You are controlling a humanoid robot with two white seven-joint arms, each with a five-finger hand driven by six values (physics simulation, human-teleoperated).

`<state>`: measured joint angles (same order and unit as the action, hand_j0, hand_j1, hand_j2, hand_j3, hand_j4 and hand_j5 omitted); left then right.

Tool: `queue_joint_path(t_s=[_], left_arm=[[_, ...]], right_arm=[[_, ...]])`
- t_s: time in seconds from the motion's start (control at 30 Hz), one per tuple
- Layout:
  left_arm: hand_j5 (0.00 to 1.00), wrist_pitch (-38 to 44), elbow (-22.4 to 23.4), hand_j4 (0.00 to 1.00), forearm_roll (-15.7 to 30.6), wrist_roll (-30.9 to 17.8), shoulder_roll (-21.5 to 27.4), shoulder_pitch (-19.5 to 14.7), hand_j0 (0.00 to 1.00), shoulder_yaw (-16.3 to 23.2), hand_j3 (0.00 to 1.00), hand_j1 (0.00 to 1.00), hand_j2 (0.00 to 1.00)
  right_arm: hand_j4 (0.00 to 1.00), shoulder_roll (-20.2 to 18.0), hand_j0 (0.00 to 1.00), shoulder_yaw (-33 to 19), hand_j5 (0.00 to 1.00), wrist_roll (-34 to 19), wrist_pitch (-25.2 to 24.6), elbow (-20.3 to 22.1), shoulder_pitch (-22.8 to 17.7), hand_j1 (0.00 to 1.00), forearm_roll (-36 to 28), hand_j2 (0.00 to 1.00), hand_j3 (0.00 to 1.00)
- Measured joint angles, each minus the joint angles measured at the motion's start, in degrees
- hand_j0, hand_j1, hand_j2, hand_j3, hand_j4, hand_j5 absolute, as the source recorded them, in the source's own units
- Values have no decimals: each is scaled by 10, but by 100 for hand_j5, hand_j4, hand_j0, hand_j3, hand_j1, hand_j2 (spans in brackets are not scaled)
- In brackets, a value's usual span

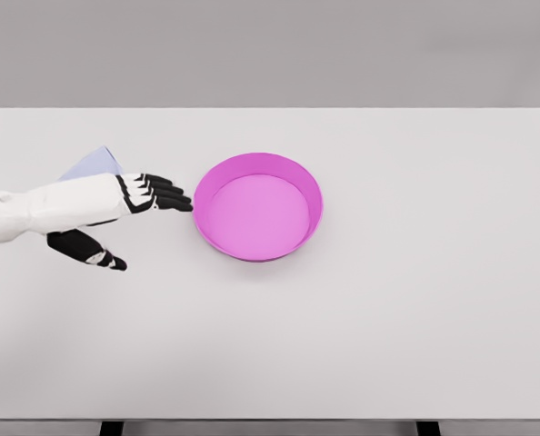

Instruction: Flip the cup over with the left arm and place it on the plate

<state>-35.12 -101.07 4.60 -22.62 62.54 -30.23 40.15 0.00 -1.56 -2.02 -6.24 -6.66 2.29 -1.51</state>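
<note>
Reaching left hand (pixel 129 211), fingers spread, empty, before pale lavender cup (pixel 95 163); round glossy magenta plate (pixel 258 207) just beside.

Pale lavender-blue cup (pixel 95 162): only small angular part visible, poking out behind white forearm, back of black fingers (pixel 161 193) of left hand (pixel 129 211); pose, orientation cannot tell. Round magenta-pink shallow plate (pixel 301 181) with raised rim: flat on table, upright, nothing in it, just beyond extended fingertips, apart from them. Cup on wrist side, plate on fingertip side.
</note>
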Motion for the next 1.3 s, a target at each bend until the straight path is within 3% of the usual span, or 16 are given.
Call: queue_joint_path(t_s=[0.13, 0.2, 0.4, 0.53, 0.63, 0.73, 0.83, 0.9, 1.0, 1.13, 1.3], left_arm=[[100, 0, 0, 100, 5, 0, 15, -7, 100, 2, 100, 100, 100], [100, 0, 0, 100, 41, 0, 26, -21, 100, -1, 100, 100, 100], [100, 11, 10, 100, 163, 1, 32, -18, 100, 0, 100, 100, 100], [100, 84, 15, 100, 211, 4, 31, -21, 100, 2, 100, 100, 100], [100, 239, 9, 100, 222, 10, 30, -24, 100, -7, 100, 100, 100], [100, 377, 3, 100, 215, 3, 26, -50, 100, -13, 100, 100, 100], [100, 443, 1, 100, 181, -27, 17, -83, 100, -18, 100, 100, 100], [100, 464, 1, 100, 134, -38, -2, -59, 100, -41, 100, 100, 100], [100, 484, 1, 100, 91, -42, -28, -54, 100, -67, 100, 100, 100], [100, 495, 16, 100, 77, -42, -65, 1, 100, -126, 100, 100, 100], [100, 498, 56, 100, 72, -41, -87, 2, 100, -153, 100, 100, 100]], right_arm=[[100, 0, 100, 0, 100, -1, 0, -2, 0, 100, 0, 100, 100], [100, 0, 100, -1, 100, -1, 0, -1, 0, 100, 0, 100, 100], [100, 0, 100, -1, 100, -1, 0, -1, 0, 100, 0, 100, 100], [100, 0, 100, -1, 100, -1, 0, -1, 0, 100, 0, 100, 100], [100, 0, 100, -1, 100, -1, 0, -1, 0, 100, 0, 100, 100], [100, 0, 100, -1, 100, -1, 0, -1, 0, 100, 0, 100, 100], [100, 0, 100, -1, 100, -1, 0, -1, 0, 100, 0, 100, 100], [100, 0, 100, -1, 100, -1, 0, -1, 0, 100, 0, 100, 100], [100, 0, 100, -1, 100, -1, 0, -1, 0, 100, 0, 100, 100], [100, 0, 100, -1, 100, -1, 0, -1, 0, 100, 0, 100, 100], [100, 0, 100, -1, 100, -1, 0, -1, 0, 100, 0, 100, 100]])
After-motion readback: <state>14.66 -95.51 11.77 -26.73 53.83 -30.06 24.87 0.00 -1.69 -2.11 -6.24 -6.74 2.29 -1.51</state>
